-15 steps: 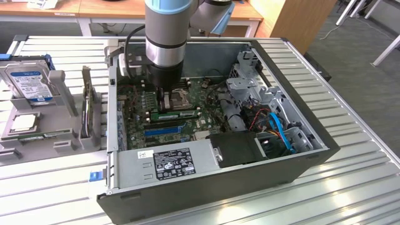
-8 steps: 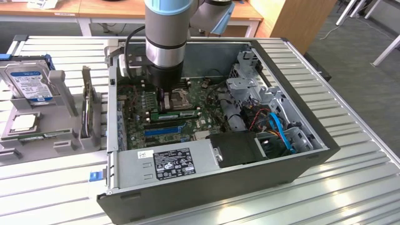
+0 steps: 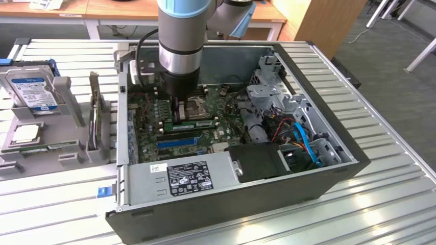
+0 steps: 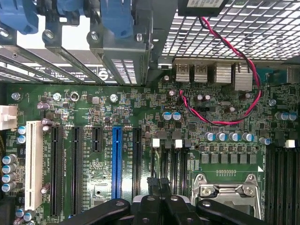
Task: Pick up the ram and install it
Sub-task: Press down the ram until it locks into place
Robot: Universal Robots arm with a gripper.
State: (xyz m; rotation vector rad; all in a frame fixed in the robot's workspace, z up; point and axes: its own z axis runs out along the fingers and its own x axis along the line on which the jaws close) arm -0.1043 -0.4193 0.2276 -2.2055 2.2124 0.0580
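The claw [image 4: 159, 187] hangs low inside the open computer case [image 3: 340, 168], its fingers pressed together with nothing visibly between them. Just beside it, toward the exterior view's bottom, the ram [image 3: 193, 124] lies seated along a slot on the motherboard [image 4: 93, 112], next to the processor socket [image 4: 229, 192]. The stick looks light, stiff and brittle; it is best gripped by its long bare edges, clear of chips and contacts, and pressed evenly.
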